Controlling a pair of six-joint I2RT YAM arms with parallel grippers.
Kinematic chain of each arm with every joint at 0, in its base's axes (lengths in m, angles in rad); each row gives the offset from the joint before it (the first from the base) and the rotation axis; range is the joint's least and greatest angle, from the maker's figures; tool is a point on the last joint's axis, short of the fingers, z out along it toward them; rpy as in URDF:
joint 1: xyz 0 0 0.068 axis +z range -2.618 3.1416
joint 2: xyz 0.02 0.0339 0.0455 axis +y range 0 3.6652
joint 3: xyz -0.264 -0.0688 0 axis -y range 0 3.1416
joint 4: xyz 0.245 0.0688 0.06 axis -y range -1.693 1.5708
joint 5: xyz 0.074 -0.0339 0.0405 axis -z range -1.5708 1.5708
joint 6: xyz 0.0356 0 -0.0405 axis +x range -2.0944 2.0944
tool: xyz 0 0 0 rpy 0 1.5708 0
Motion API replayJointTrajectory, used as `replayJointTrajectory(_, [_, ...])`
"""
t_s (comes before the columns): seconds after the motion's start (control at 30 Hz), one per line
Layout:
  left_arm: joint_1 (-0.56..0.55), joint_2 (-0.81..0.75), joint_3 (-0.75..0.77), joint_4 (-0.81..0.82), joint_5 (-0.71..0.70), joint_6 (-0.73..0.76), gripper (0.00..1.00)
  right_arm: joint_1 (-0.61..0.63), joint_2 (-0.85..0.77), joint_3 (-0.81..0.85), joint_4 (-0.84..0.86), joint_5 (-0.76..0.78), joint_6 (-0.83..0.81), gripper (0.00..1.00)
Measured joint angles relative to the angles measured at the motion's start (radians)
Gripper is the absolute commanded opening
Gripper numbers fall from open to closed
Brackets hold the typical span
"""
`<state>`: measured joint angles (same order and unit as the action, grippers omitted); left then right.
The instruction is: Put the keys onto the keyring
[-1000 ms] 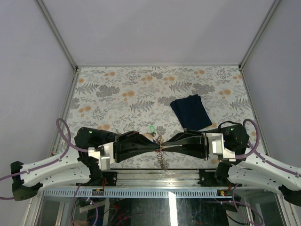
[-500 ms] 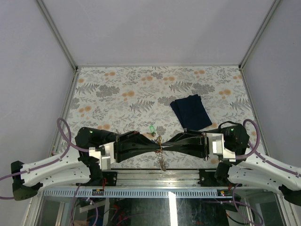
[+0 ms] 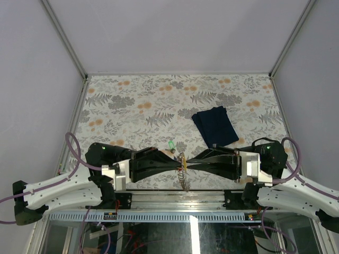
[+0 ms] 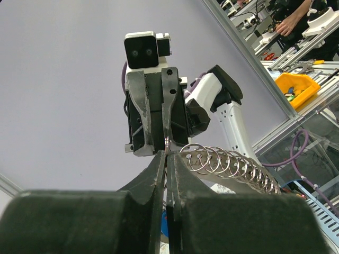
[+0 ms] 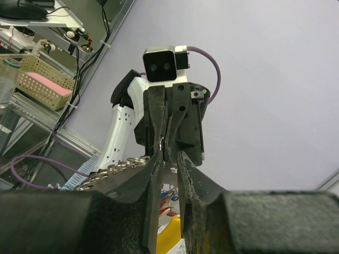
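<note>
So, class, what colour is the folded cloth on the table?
The cloth is dark navy, seen best in the top view.

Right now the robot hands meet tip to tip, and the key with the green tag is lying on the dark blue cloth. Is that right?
Not quite. In the top view the key with the green tag lies on the flowery table, apart from the dark blue cloth and to its left. The left gripper and right gripper do meet tip to tip.

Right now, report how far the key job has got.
Done: the keyring is picked up, pinched in the shut left tool. In hand: right tool meets it tip to tip; its load is unclear. Left: the green-tagged key lies loose on the table.
</note>
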<state>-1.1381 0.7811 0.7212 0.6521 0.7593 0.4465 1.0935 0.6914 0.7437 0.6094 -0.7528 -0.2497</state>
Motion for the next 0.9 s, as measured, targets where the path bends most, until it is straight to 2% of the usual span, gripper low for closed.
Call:
replayJointTrajectory(0.5, [0.000,0.005,0.000,0.002,0.000,0.000,0.00,0.002,0.023,0.011,0.010,-0.001,0.006,0.26])
replayJointTrajectory(0.9, [0.000,0.005,0.000,-0.002,-0.007,0.004,0.00,0.002,0.002,0.011,0.005,0.002,0.006,0.25])
